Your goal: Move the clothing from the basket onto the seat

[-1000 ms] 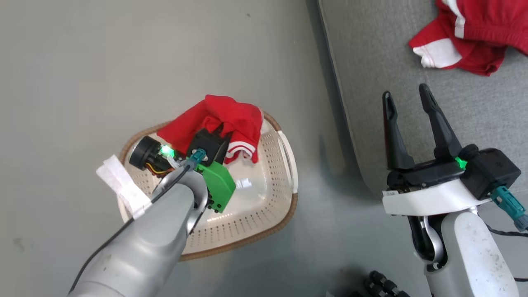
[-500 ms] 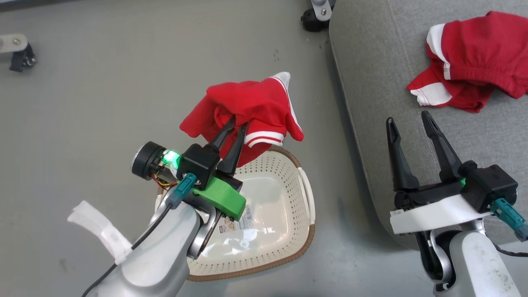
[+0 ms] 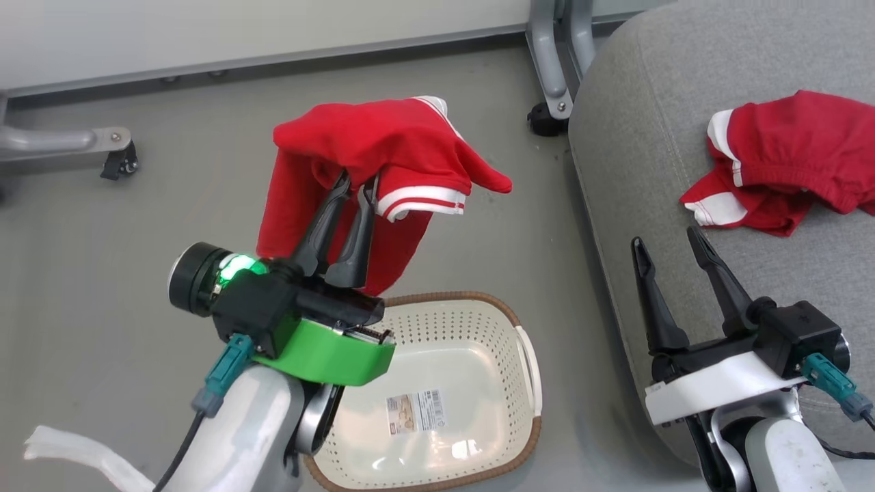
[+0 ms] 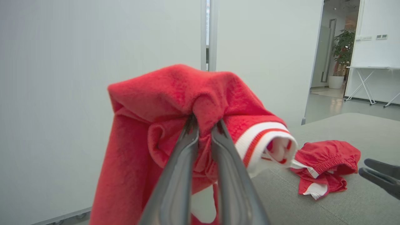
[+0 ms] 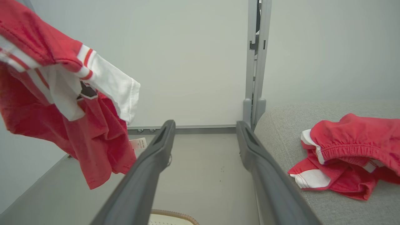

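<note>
Item: red sports top [image 3: 383,143], aloft above basket [image 3: 437,321]. L gripper [image 3: 357,183] fingers clamped on bunched fabric. R gripper [image 3: 665,238] fingers apart. Handling: keep high, clear edge of seat [image 3: 649,137] right of basket, then release.

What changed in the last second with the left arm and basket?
The left gripper, jaws shut on the soft red garment with white striped cuff, lifted it up out of the cream perforated plastic basket, whose bare bottom now shows a label sticker. Unchanged: the right gripper stays open by the grey fabric seat cushion, where the second red-and-white garment lies.
</note>
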